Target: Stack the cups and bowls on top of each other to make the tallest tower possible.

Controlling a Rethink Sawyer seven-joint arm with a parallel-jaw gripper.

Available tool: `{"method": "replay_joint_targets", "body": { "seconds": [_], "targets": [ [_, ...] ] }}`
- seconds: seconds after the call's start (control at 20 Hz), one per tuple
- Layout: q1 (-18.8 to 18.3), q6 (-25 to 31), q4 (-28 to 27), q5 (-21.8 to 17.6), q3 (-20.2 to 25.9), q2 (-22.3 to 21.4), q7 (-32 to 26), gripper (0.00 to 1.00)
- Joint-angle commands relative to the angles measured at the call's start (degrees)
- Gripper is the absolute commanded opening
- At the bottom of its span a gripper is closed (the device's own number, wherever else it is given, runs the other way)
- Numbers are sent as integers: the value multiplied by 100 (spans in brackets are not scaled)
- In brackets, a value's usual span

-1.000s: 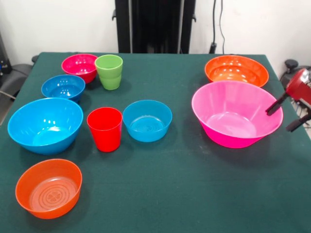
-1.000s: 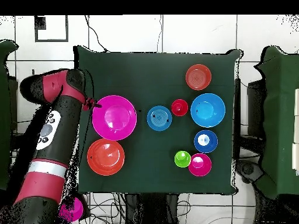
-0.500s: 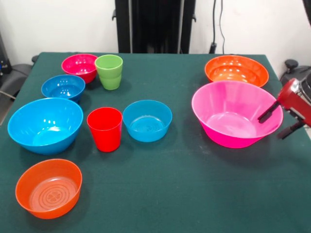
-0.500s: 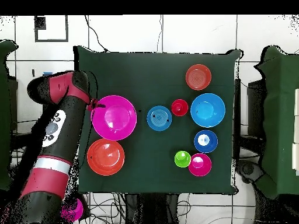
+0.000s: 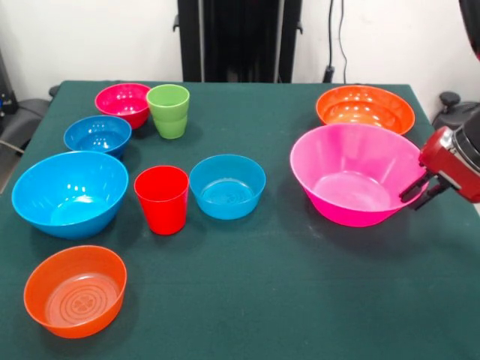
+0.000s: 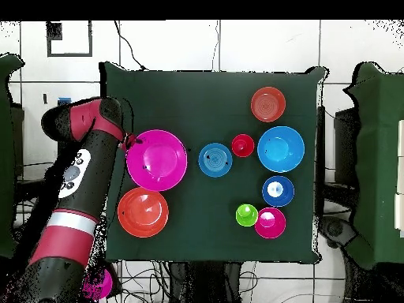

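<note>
The huge hot-pink bowl (image 5: pixel 352 176) (image 6: pixel 157 160) stands alone at the table's right in the front view. My gripper (image 5: pixel 418 193) (image 6: pixel 130 143) is at its right rim, fingers drawn close together on the rim. An orange bowl (image 5: pixel 365 109) (image 6: pixel 143 212) stands just behind it. The red cup (image 5: pixel 162 199) (image 6: pixel 243 145) stands beside a mid-size blue bowl (image 5: pixel 227 186). The green cup (image 5: pixel 168 110) (image 6: pixel 247 215) stands next to the small magenta bowl (image 5: pixel 122 103). The large light-blue bowl (image 5: pixel 70 193), a small blue bowl (image 5: pixel 97 135) and a second orange bowl (image 5: pixel 75 291) stand singly at the left. Nothing is nested. No purple bowl shows.
The dark green table (image 5: pixel 285 300) carries everything. My arm (image 6: pixel 75 197) lies along the table's edge beside the pink and orange bowls. The black pedestal (image 5: pixel 232 37) stands behind the far edge.
My gripper came down to the pink bowl's rim and its fingers closed together. The pink bowl shifted slightly toward the table's middle.
</note>
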Motion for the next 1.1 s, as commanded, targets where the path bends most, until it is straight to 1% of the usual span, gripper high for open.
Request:
{"method": "replay_joint_targets", "body": {
  "seconds": [0.05,0.45,0.75,1.1],
  "targets": [
    [-123,121,209,-598,116,-132,223,0],
    [-138,641,218,-812,-243,-426,134,0],
    [-127,1232,-34,-1048,-618,-630,-115,0],
    [-175,1604,-241,-1119,-712,-710,-184,0]
  ]
}}
